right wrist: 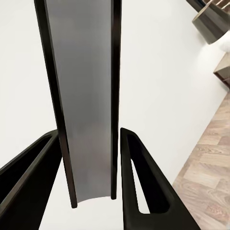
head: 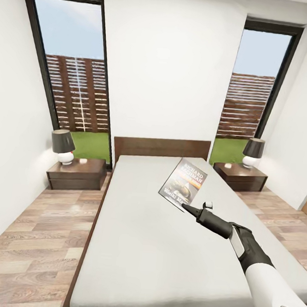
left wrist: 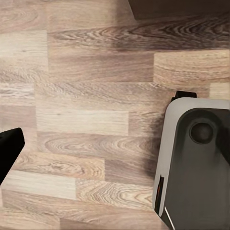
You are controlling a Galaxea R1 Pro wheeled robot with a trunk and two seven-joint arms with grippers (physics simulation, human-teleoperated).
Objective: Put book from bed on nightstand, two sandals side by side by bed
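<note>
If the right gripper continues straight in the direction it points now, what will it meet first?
The right gripper is shut on the book, lifted over the bed. It points left across the bed; beyond the book, the white wall on the left probably comes first. Depth is unclear.

We see the thick dark paperback book (head: 183, 183) with an orange band and white lettering held tilted, cover up, above the pale-grey mattress of the dark-framed bed (head: 138, 235), clamped at its near corner between the right tool's (head: 189, 208) fingers, dark-brown wooden nightstands (head: 78, 173) flanking the headboard.
</note>
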